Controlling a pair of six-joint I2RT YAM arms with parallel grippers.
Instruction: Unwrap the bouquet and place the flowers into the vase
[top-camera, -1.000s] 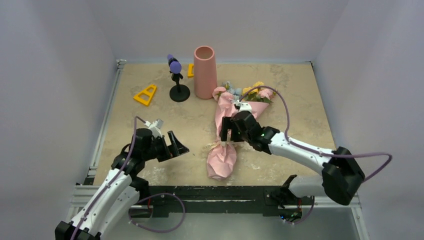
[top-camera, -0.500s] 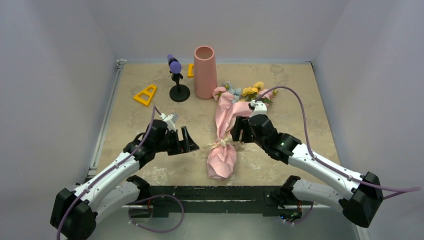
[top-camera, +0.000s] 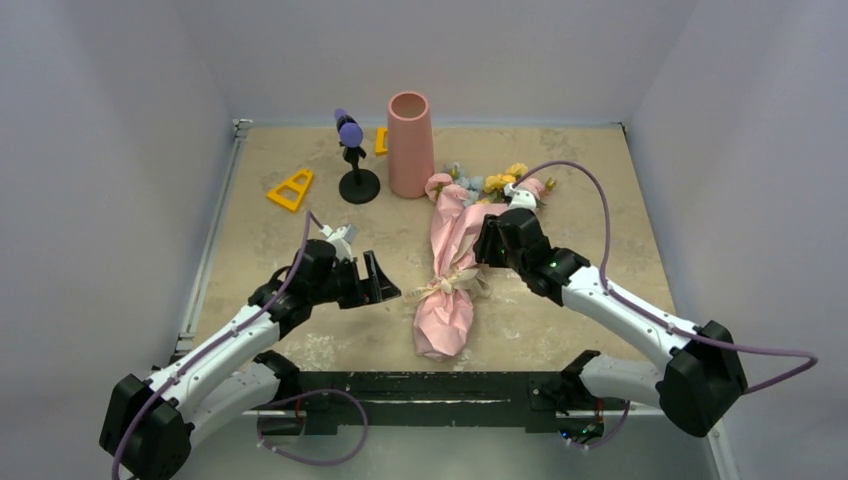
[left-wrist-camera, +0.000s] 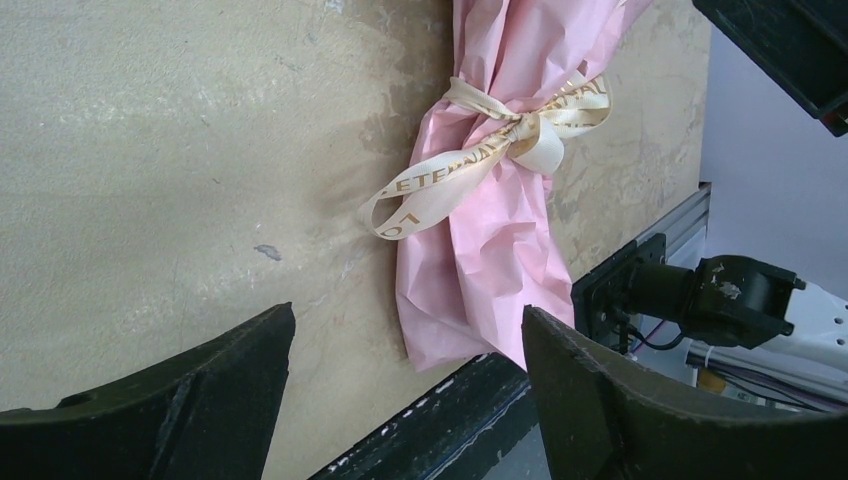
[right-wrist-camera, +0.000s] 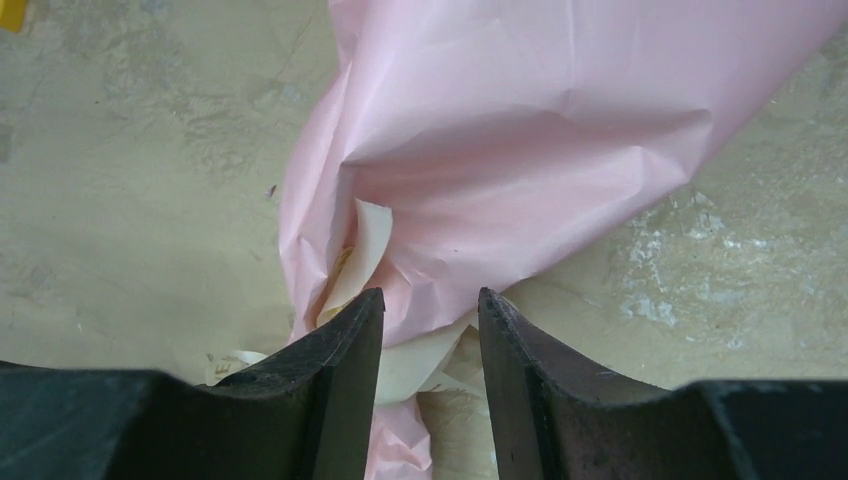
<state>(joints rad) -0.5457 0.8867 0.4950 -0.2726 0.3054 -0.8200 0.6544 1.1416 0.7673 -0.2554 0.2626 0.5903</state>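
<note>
The bouquet lies lengthwise mid-table in crinkled pink wrap, tied with a cream ribbon. Its flowers, pink, yellow and pale blue, poke out at the far end near the salmon-pink vase, which stands upright. My right gripper hovers at the wrap's right side just above the bow. In its wrist view the right gripper has half-narrowed jaws with a gap, and a fold of wrap and a ribbon tail show in it. My left gripper is open wide, left of the bow, holding nothing.
A black stand with a purple top is left of the vase. A yellow triangle piece lies far left and another yellow piece sits behind the vase. A black rail runs along the near edge; walls enclose the table.
My left arm reached right toward the bow. My right gripper's jaws narrowed a lot, and it shifted from the bow up along the wrap.
</note>
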